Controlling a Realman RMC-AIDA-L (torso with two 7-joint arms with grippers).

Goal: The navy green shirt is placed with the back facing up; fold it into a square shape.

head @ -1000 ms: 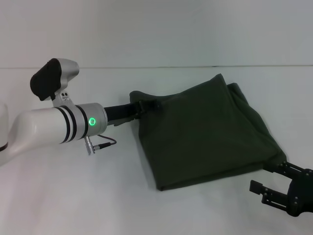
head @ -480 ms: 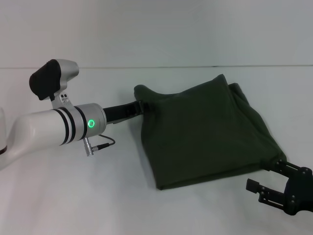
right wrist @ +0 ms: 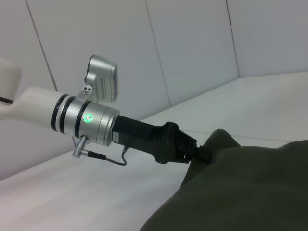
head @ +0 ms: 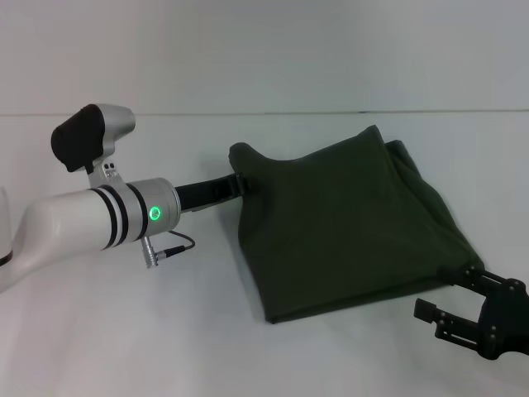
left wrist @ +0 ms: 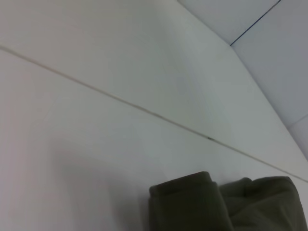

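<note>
Nearest, the right gripper (head: 453, 299) sits low at the shirt's near right corner, its fingers spread apart and holding nothing. The green shirt (head: 347, 223) lies folded on the white surface (head: 165, 331). Farther back, the left gripper (head: 241, 182) pinches the shirt's far left corner.

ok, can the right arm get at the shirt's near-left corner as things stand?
Probably yes. The right gripper sits open at the shirt's near-right corner, and bare table lies along the near hem. The left gripper is at the far-left corner, out of that path.
</note>
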